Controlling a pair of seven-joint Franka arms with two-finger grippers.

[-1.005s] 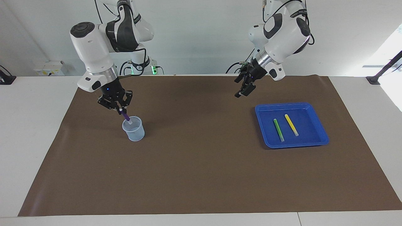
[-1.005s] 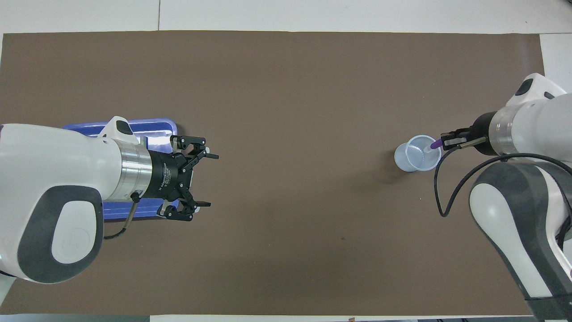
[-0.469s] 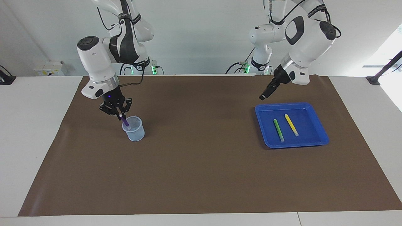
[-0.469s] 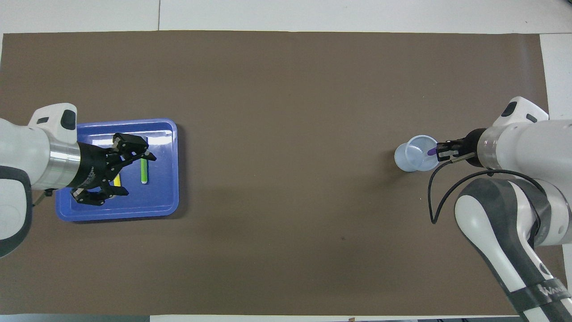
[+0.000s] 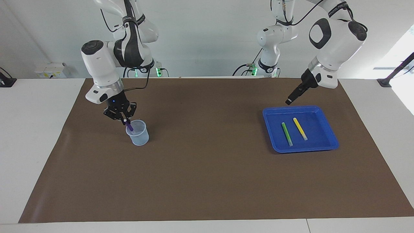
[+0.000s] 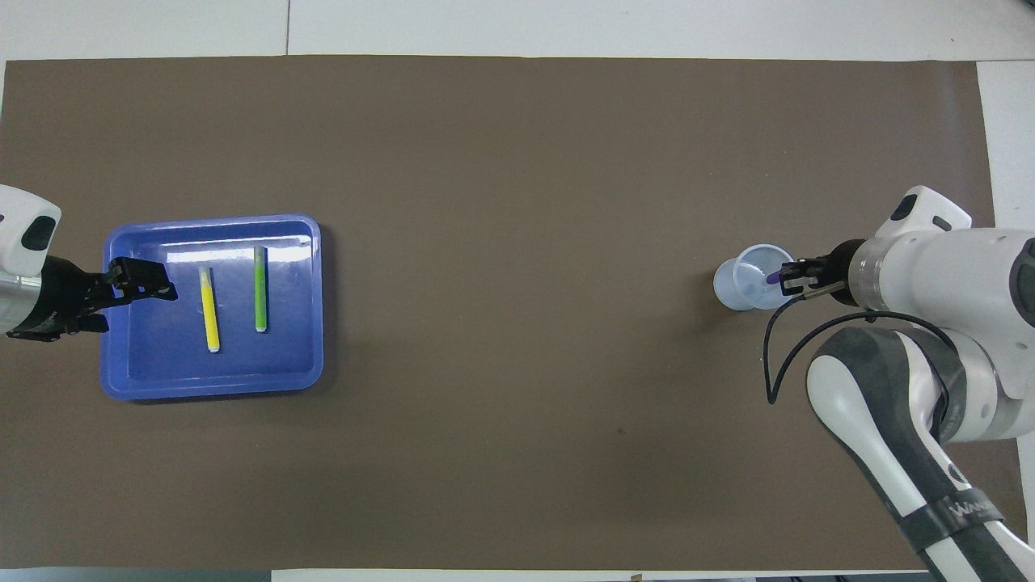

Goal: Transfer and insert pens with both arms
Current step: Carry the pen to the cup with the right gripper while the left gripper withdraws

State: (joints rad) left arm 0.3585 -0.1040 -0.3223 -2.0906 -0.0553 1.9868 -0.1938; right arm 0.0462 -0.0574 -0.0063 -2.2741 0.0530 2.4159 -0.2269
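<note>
My right gripper (image 5: 125,120) is shut on the purple pen (image 5: 129,126) and holds it tilted, lower end inside the clear plastic cup (image 5: 141,138) at the right arm's end of the mat. The overhead view shows this gripper (image 6: 786,280), the pen (image 6: 773,277) and the cup (image 6: 727,288) too. The green pen (image 5: 287,134) and the yellow pen (image 5: 300,128) lie side by side in the blue tray (image 5: 269,113). My left gripper (image 5: 288,101) is raised over the tray's edge. In the overhead view it (image 6: 137,309) is open and empty beside the yellow pen (image 6: 209,309) and green pen (image 6: 259,288).
A brown mat (image 5: 207,168) covers most of the white table. The blue tray (image 6: 210,389) sits at the left arm's end. Two small robot bases with green lights (image 5: 157,72) stand at the table's edge by the robots.
My left arm has swung back toward its own end of the table, uncovering the tray and both pens. My right gripper has lowered the purple pen a little deeper into the cup.
</note>
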